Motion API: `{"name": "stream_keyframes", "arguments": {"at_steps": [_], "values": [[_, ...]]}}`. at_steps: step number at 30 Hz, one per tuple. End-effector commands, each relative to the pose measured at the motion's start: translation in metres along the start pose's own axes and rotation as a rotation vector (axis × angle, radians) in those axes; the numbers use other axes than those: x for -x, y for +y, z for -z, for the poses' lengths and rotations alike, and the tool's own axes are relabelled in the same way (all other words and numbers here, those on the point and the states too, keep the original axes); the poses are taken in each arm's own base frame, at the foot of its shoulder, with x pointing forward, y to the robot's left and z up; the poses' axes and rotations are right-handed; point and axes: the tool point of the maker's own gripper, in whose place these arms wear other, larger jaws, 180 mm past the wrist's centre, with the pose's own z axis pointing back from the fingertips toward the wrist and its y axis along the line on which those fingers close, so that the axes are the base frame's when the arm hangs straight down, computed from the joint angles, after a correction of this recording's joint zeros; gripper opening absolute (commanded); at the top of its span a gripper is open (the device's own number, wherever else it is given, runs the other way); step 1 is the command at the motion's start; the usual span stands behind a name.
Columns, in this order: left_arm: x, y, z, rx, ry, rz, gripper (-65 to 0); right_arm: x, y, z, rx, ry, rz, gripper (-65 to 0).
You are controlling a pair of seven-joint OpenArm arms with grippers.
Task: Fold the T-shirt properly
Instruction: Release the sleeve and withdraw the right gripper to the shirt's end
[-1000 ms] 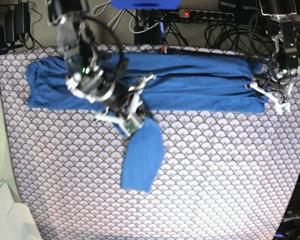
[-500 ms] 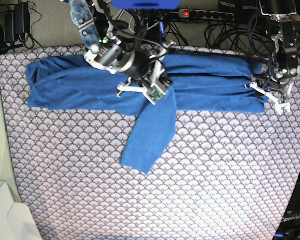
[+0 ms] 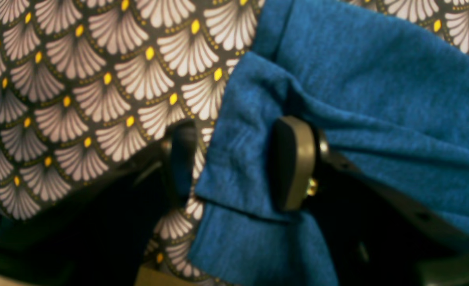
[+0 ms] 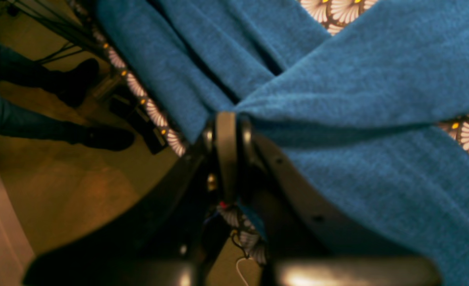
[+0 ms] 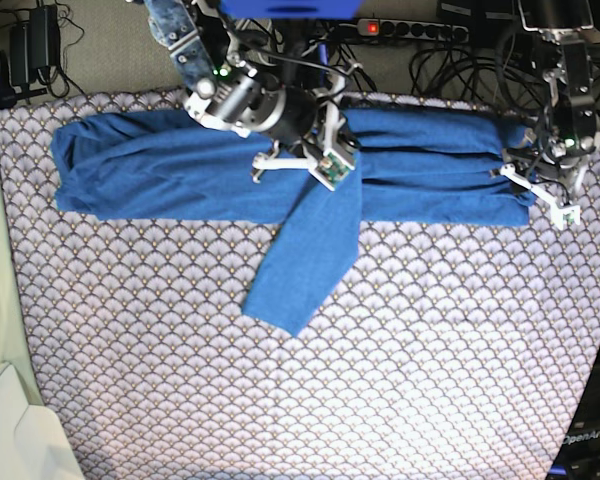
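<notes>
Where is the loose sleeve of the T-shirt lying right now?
In the base view the sleeve hangs down from the right gripper at centre, angling toward the near-left across the tablecloth, below the T-shirt band.

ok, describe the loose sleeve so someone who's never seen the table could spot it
Start at the patterned tablecloth, then the long blue T-shirt lying in a band along its far edge. From the band's middle one sleeve runs diagonally toward the near side, its top end pinched in the right pincer. It alone leaves the band.
</notes>
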Motion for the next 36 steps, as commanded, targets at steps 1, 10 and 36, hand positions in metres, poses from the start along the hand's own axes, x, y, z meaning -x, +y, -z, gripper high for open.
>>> {"name": "stream_keyframes", "arguments": {"at_steps": [1,10,36], "values": [[0.010,-0.004,0.000,0.022,0.045,0.004,-32.6,-0.012,0.003,-0.002,-0.009,-0.046,0.002,-64.9],[0.010,-0.005,0.000,0.024,0.046,0.006,-32.6,-0.012,0.003,-0.002,-0.009,-0.043,0.003,-55.0],[-0.043,-0.026,-0.042,0.064,-0.141,0.070,-32.5,0.008,-0.167,-0.084,0.426,-0.002,-0.031,-35.4]]}}
